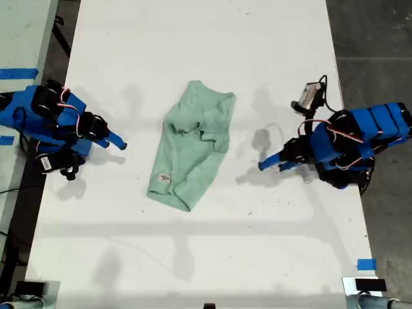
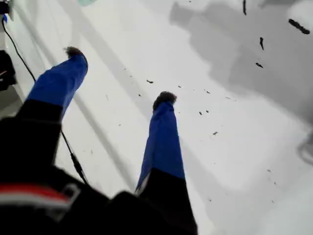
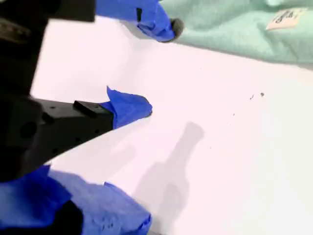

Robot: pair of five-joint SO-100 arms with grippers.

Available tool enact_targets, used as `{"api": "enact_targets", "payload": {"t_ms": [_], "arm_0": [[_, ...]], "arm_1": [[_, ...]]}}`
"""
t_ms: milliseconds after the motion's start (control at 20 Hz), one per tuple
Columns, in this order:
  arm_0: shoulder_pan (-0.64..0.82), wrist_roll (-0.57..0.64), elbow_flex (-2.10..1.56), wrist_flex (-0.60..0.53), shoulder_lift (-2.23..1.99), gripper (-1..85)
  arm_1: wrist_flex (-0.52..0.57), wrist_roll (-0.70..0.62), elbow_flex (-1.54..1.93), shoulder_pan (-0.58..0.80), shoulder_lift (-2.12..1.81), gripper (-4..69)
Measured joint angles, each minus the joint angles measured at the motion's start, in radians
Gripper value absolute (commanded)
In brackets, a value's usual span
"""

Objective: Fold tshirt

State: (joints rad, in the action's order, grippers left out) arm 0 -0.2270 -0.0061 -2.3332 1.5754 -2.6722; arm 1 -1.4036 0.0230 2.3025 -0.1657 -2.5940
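The pale mint-green tshirt (image 1: 190, 151) lies crumpled and partly folded in the middle of the white table (image 1: 206, 257), its small white label (image 1: 164, 177) showing near the lower end. My second gripper (image 1: 119, 143) is on the exterior view's left, open, a short way from the shirt. In its wrist view the fingers of my second gripper (image 3: 159, 67) stand apart over bare table, with the tshirt (image 3: 234, 29) and label (image 3: 286, 17) just beyond. My first gripper (image 1: 264, 165) is on the exterior view's right, open and holding nothing. The first wrist view shows my first gripper (image 2: 120, 73) over bare table.
Blue tape (image 1: 365, 264) marks the table near the exterior view's lower right corner, and another strip (image 1: 18, 73) lies on the surface at the exterior view's left. Dark floor (image 1: 373, 38) borders the table on the exterior view's right. A thin black cable (image 2: 68, 147) runs beside my first gripper.
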Motion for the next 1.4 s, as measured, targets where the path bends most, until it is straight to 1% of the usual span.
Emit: {"api": "enact_targets", "payload": {"t_ms": [100,200,250,350,400,450,500,600,650,750,950,1100,1200,1250,1350,1400], "arm_0": [[-0.043,0.043,0.160,-0.100,0.275,19.7],[-0.087,0.075,0.341,-0.160,0.538,20.9],[-0.104,0.083,0.422,-0.190,0.680,21.2],[-0.143,0.094,0.549,-0.241,0.885,21.3],[-0.160,0.097,0.561,-0.267,0.946,21.4],[-0.179,0.091,0.563,-0.322,0.999,21.8],[-0.198,0.084,0.563,-0.348,1.043,22.1],[-0.230,0.060,0.563,-0.382,1.086,22.1],[-0.239,0.051,0.563,-0.393,1.088,22.3],[-0.247,0.046,0.563,-0.399,1.088,23.3],[-0.247,0.044,0.561,-0.420,1.092,25.0],[-0.247,0.044,0.518,-0.488,1.123,27.1],[-0.229,0.044,0.449,-0.581,1.173,28.3],[-0.215,0.040,0.413,-0.640,1.213,28.0],[-0.192,0.034,0.388,-0.750,1.290,26.1],[-0.187,0.028,0.387,-0.787,1.327,21.5]], "arm_1": [[0.061,-0.069,-0.210,0.011,0.291,27.9],[0.075,-0.140,-0.485,0.014,0.626,28.5],[0.075,-0.170,-0.640,0.012,0.793,28.7],[0.023,-0.215,-0.974,0.012,1.121,28.2],[0.005,-0.232,-1.129,0.012,1.266,27.6],[-0.002,-0.241,-1.255,0.012,1.387,27.1],[0.002,-0.238,-1.330,0.012,1.470,26.7],[0.008,-0.238,-1.367,0.012,1.539,22.4],[0.020,-0.238,-1.373,0.012,1.548,21.5],[0.041,-0.244,-1.376,0.012,1.546,25.4],[0.081,-0.275,-1.378,0.014,1.583,29.5],[0.135,-0.298,-1.436,0.014,1.697,31.4],[0.195,-0.311,-1.451,0.014,1.769,31.3],[0.229,-0.319,-1.454,0.014,1.809,27.2],[0.290,-0.324,-1.531,0.021,1.888,24.9],[0.316,-0.324,-1.552,0.028,1.913,18.4]]}}
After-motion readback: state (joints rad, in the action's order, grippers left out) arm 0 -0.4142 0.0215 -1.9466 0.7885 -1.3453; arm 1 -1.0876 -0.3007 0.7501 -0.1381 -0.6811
